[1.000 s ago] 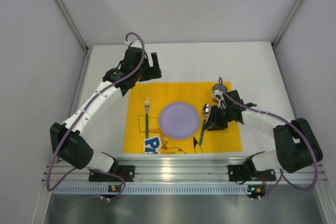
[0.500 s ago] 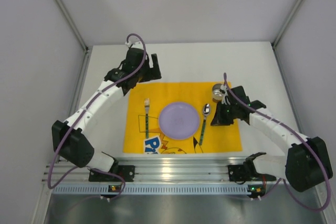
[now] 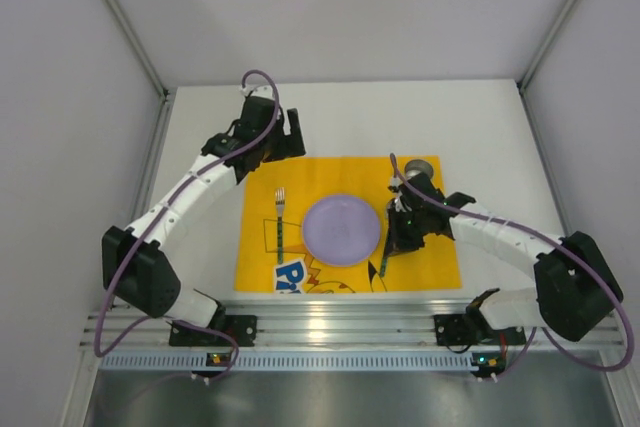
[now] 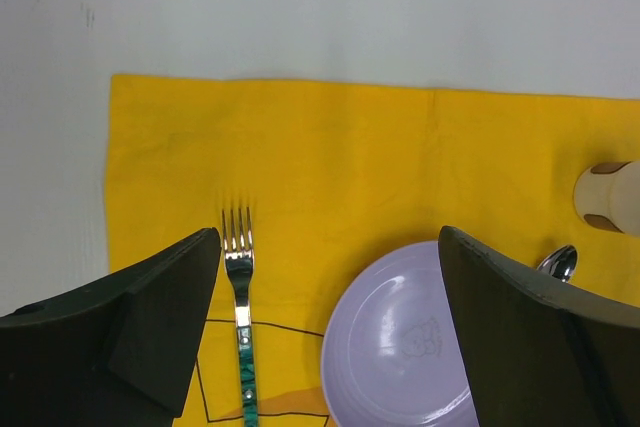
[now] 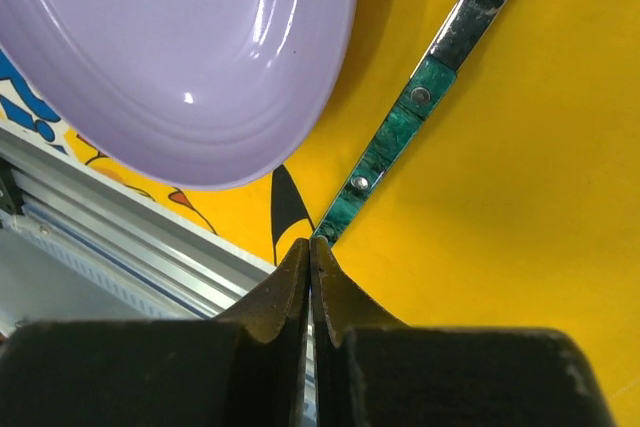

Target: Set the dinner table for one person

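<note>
The white dinner table [image 3: 350, 117] carries a yellow printed mat [image 3: 440, 247]. On the mat lie a lilac plate [image 3: 342, 229], a fork [image 3: 281, 222] to its left and a green-handled spoon [image 3: 382, 262] to its right. My right gripper [image 3: 393, 245] is shut and empty, hovering over the spoon. In the right wrist view its closed tips [image 5: 311, 247] line up with the end of the spoon handle [image 5: 400, 127], beside the plate [image 5: 180, 47]. My left gripper [image 3: 285, 134] is open and empty above the mat's far edge. In its wrist view the left gripper [image 4: 328, 247] frames the fork [image 4: 240, 327] and the plate [image 4: 400, 347].
A small grey cup [image 3: 421, 168] stands at the mat's far right corner, just behind my right wrist; it also shows in the left wrist view [image 4: 605, 197]. Silver aluminium rails [image 3: 340, 322] run along the near edge. White walls close in the left, right and back.
My right gripper has swung left from beside the cup to over the spoon, hiding the spoon's bowl. The left arm has barely moved.
</note>
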### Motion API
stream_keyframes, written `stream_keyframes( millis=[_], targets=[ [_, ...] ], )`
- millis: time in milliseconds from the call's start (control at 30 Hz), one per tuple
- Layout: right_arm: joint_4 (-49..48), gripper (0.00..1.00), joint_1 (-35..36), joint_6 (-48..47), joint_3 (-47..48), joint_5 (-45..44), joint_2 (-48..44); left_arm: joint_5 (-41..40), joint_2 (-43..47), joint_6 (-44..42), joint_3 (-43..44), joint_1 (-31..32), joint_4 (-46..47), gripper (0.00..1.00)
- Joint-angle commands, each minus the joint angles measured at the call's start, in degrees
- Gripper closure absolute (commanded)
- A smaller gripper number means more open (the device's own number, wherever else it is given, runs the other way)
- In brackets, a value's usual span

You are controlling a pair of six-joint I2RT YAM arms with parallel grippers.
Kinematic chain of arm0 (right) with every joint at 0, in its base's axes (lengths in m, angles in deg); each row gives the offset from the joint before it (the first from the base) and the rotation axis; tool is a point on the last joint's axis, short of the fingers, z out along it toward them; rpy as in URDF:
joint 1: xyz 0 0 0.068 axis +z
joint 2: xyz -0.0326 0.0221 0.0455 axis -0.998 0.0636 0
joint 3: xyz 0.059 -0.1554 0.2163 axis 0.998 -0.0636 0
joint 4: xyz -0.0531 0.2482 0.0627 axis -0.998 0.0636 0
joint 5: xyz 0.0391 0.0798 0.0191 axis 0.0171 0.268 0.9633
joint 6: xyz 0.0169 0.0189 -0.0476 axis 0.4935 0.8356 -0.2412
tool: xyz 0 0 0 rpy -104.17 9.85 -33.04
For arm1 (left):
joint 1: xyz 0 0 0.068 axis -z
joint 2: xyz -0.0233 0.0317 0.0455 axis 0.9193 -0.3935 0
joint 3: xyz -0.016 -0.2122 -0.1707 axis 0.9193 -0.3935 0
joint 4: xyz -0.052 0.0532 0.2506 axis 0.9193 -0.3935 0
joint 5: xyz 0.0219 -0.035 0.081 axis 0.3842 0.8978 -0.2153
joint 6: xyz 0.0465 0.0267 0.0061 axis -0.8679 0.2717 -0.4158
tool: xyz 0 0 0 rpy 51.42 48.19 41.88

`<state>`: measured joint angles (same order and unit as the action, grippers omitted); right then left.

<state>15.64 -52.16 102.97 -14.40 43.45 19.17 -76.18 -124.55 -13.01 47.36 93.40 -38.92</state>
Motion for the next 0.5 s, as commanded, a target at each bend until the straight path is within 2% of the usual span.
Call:
stream_keyframes(
  millis=[0,200,467],
  targets=[
    [-4.52,1.00,1.40,1.18,-0.12,0.19,2.26,-0.57,2.35,-0.56,-2.92,-0.64,0.88,0.05],
    [-7.86,1.00,2.46,1.09,-0.30,1.33,5.95,-1.54,6.47,1.72,-10.21,-4.59,1.14,0.02],
    [-8.13,1.00,2.81,0.13,-0.47,-0.33,8.86,1.88,8.42,4.09,-18.12,-10.48,1.49,0.02]
  ],
)
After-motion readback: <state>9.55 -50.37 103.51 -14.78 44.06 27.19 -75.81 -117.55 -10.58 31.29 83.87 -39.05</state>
